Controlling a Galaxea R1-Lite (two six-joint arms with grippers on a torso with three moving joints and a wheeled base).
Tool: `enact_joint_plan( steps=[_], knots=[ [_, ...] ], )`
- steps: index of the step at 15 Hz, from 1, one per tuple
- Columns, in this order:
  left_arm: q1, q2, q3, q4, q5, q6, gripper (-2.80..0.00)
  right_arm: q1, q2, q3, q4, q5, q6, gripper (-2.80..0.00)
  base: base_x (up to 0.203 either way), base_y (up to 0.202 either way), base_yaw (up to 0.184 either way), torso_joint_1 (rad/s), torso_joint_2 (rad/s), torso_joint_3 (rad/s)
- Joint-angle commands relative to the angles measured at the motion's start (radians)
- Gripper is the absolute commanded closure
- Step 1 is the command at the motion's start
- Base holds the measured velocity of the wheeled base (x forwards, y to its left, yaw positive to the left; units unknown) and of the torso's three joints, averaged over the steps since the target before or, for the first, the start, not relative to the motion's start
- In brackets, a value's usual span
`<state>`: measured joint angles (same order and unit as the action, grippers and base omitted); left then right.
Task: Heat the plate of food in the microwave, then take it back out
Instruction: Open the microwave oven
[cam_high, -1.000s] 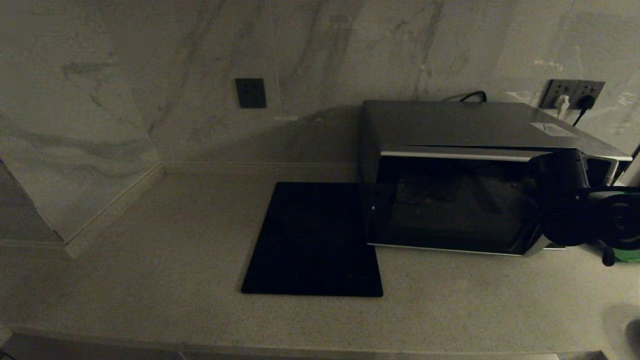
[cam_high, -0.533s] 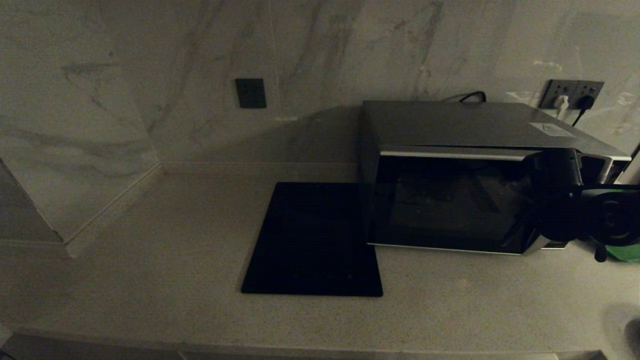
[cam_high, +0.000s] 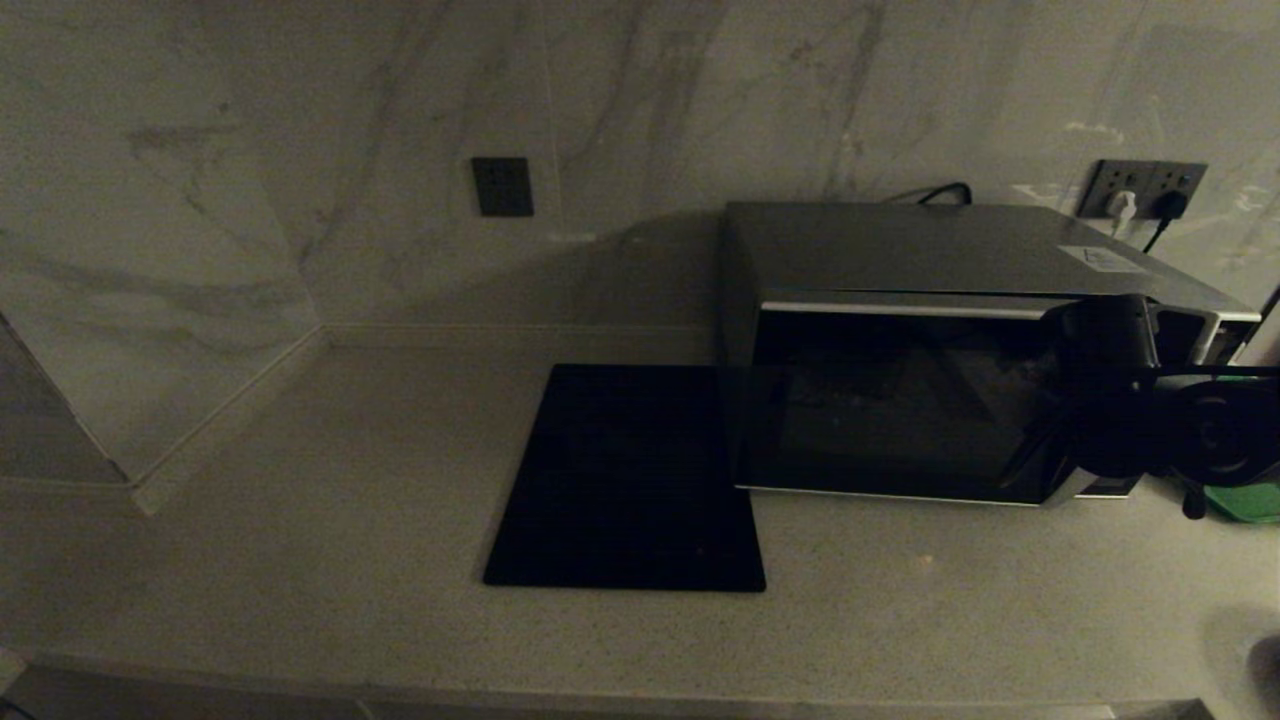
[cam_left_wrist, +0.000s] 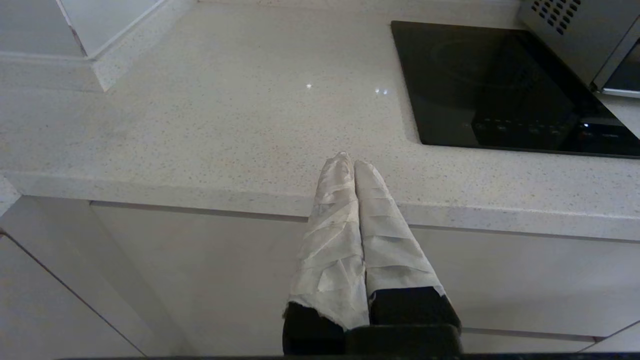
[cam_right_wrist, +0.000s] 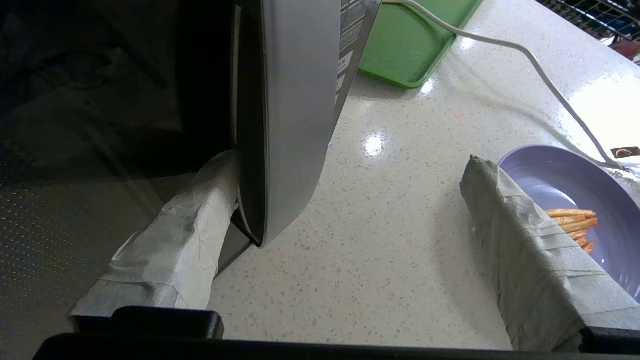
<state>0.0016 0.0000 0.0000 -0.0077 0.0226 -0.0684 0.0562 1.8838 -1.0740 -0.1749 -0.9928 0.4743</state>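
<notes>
The microwave (cam_high: 930, 250) stands at the right of the counter, its dark glass door facing me. My right gripper (cam_high: 1085, 400) is at the door's right edge and open. One taped finger (cam_right_wrist: 200, 220) is tucked behind the silver curved trim (cam_right_wrist: 295, 100); the other finger (cam_right_wrist: 520, 235) stands far off to the side, over the counter. The plate of food (cam_right_wrist: 575, 195), pale lilac with orange sticks, sits on the counter just beyond that outer finger. My left gripper (cam_left_wrist: 350, 162) is shut and empty, parked over the counter's front edge.
A flat black induction cooktop (cam_high: 625, 480) lies left of the microwave. A green tray (cam_right_wrist: 410, 50) sits to the microwave's right, and a white cable (cam_right_wrist: 540, 65) runs across the counter near the plate. Wall sockets (cam_high: 1145, 190) are behind the microwave.
My right gripper has shifted slightly left and farther back along the microwave's right front edge, still open. The left arm has not moved.
</notes>
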Motion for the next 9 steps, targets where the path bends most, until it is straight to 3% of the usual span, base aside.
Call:
enact_joint_plan(
  steps=[1, 9],
  knots=[
    [0.001, 0.001, 0.0, 0.0, 0.0, -0.001, 0.0, -0.006, 0.001, 0.002, 0.0, -0.006, 0.003, 0.0, 0.0, 0.0, 0.0, 0.0, 0.0, 0.0],
    [0.0, 0.0, 0.0, 0.0, 0.0, -0.001, 0.0, -0.006, -0.01, 0.014, 0.001, -0.006, 0.003, 0.0, 0.0, 0.0, 0.0, 0.0, 0.0, 0.0]
  ],
)
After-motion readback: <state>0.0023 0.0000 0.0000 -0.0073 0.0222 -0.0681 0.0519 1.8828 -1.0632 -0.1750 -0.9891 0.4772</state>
